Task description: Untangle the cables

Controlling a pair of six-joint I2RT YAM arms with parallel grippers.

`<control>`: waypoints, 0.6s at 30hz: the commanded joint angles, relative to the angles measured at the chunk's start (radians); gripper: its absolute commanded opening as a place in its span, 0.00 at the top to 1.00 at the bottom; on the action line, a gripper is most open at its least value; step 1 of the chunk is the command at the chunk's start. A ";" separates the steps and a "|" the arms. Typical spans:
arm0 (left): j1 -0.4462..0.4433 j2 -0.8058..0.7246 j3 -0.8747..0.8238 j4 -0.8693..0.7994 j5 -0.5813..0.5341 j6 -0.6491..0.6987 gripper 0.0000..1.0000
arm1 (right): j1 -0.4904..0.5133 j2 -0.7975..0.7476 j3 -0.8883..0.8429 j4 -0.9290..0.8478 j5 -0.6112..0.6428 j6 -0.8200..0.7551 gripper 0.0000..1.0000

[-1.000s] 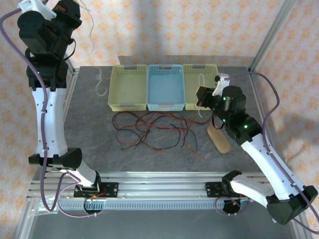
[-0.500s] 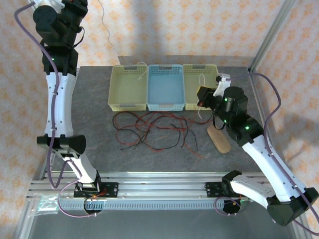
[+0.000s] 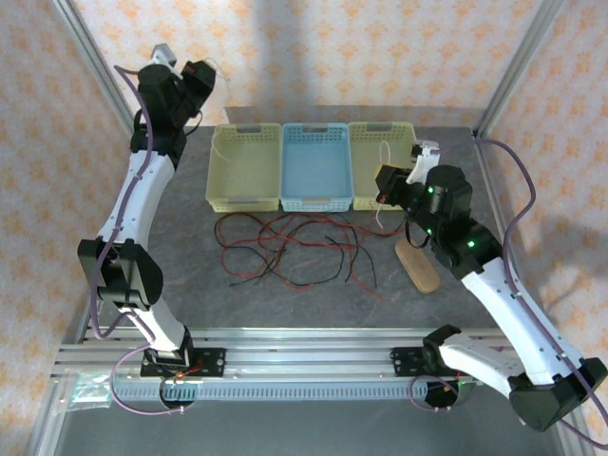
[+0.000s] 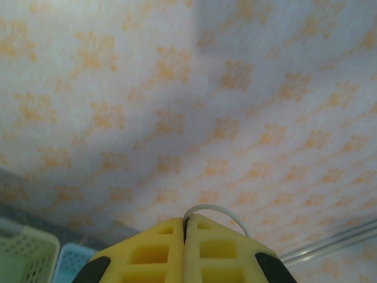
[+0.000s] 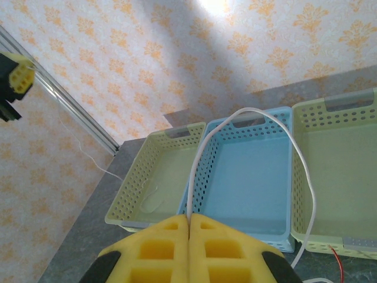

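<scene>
Red and black cables [image 3: 290, 245] lie tangled on the grey table in front of the baskets. My left gripper [image 3: 204, 74] is raised at the back left, above the left basket's far corner. In the left wrist view this gripper [image 4: 184, 221] is shut on a white cable [image 4: 219, 209] that arcs out of the pads. My right gripper [image 3: 384, 186] hovers by the right basket's front edge. In the right wrist view it [image 5: 188, 217] is shut on a white cable [image 5: 250, 111] that loops up and drops to the right.
Three baskets stand in a row at the back: yellow-green [image 3: 213, 180], blue [image 3: 316, 171] and yellow-green [image 3: 366, 176]. A thin white loop [image 5: 150, 198] lies in the left one. A tan oval piece [image 3: 419, 267] lies under my right arm. Metal frame posts [image 3: 508, 71] flank the table.
My left arm has swung from the far left edge to the right and lower, bringing its white cable towards the left basket. The right arm has not moved.
</scene>
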 commanded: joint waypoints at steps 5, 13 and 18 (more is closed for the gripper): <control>-0.014 0.014 0.043 -0.005 -0.024 0.055 1.00 | -0.001 -0.006 0.002 0.026 -0.012 0.009 1.00; -0.056 0.204 0.205 -0.226 -0.113 0.188 1.00 | -0.001 -0.011 0.041 -0.023 -0.013 -0.006 1.00; -0.062 0.292 0.173 -0.239 -0.176 0.208 1.00 | -0.001 -0.024 0.066 -0.044 0.000 -0.010 1.00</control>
